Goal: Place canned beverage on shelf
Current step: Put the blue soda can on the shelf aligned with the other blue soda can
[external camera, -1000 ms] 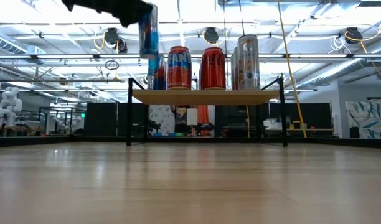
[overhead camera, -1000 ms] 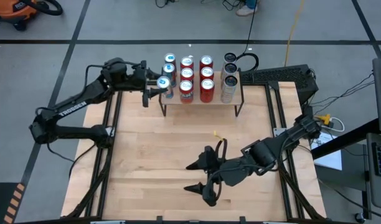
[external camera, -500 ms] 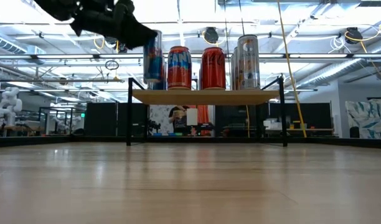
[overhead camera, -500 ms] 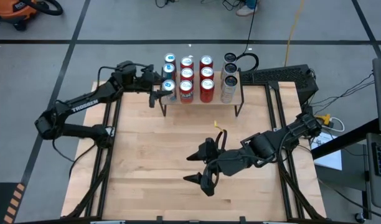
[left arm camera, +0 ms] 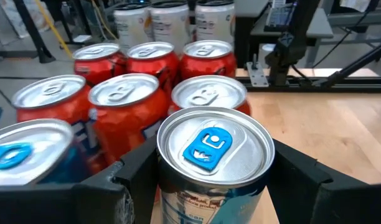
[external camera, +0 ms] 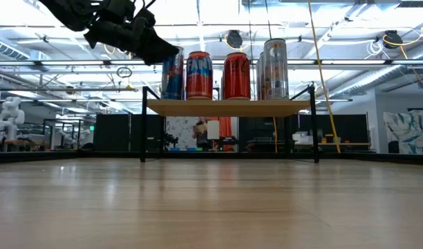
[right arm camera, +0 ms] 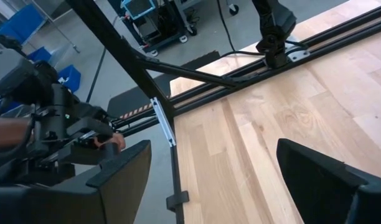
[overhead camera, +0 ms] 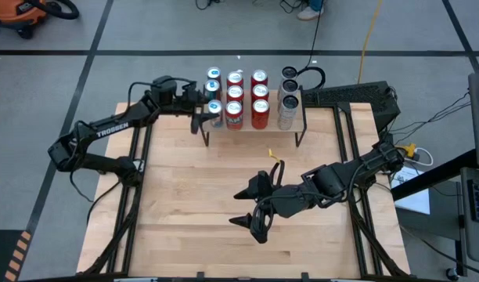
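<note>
The left gripper (overhead camera: 210,110) has carried the blue can (left arm camera: 213,155) over the shelf (external camera: 229,107) corner, fingers clamped on it (right gripper (overhead camera: 251,207) waits, spread); next: lower, release.

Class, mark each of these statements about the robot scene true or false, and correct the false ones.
1. The left gripper grips a blue-tabbed can. True.
2. The right gripper holds a red can. False: its fingers are open and empty, above the bare wooden table.
3. The shelf carries red cans in its middle columns. True.
4. The shelf stands at the table's near edge, next to the right gripper. False: it stands at the far edge, well away from that gripper.
5. The held can lies on its side. False: it is upright, at the shelf's left end.
</note>
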### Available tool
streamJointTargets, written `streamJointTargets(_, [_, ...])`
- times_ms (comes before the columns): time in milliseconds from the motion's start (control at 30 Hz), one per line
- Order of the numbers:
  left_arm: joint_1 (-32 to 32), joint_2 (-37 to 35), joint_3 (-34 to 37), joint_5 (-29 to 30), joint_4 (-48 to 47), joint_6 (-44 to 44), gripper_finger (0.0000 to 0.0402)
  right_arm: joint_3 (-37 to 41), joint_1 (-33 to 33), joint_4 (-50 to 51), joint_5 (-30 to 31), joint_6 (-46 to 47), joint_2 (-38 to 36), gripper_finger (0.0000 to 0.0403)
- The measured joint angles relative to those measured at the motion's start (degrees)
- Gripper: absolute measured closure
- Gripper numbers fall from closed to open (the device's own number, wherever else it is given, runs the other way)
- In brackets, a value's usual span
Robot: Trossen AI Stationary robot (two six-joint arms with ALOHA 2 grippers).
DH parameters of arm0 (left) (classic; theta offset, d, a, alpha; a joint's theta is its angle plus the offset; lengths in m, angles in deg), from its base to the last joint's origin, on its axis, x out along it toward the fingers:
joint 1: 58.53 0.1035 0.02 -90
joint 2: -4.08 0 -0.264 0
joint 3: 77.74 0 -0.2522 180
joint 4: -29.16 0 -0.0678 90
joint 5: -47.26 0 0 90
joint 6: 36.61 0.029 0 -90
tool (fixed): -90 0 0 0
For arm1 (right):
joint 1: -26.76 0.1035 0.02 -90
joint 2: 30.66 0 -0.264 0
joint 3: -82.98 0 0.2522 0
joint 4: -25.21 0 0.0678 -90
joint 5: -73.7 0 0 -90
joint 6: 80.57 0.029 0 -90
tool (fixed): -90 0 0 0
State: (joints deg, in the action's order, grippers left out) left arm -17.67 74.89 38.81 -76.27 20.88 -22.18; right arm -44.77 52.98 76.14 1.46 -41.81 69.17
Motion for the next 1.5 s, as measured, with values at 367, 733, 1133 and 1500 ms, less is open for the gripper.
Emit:
streamJointTargets(367, [1.66, -0.04, -0.15, 0.32, -1.63, 1.12, 0.0166, 0.0, 0.0, 0.0, -0.02, 0.87, 0.0, 0.0078])
streamJointTargets(733, [1.66, -0.04, -0.17, 0.85, -2.13, 1.18, 0.0157, 0.0, 0.0, 0.0, -0.04, 1.07, 0.0, 0.0078])
streamJointTargets(1133, [1.66, -1.36, 0.09, 3.62, -3.12, 2.64, 0.0103, 0.0, 0.0, 0.0, -0.04, 1.09, 0.02, 0.0078])
streamJointTargets(1500, [1.55, -10.93, 0.0, 6.79, -5.85, 2.22, 0.0103, 0.0, -0.06, 0.0, -0.05, 1.09, 0.01, 0.0078])
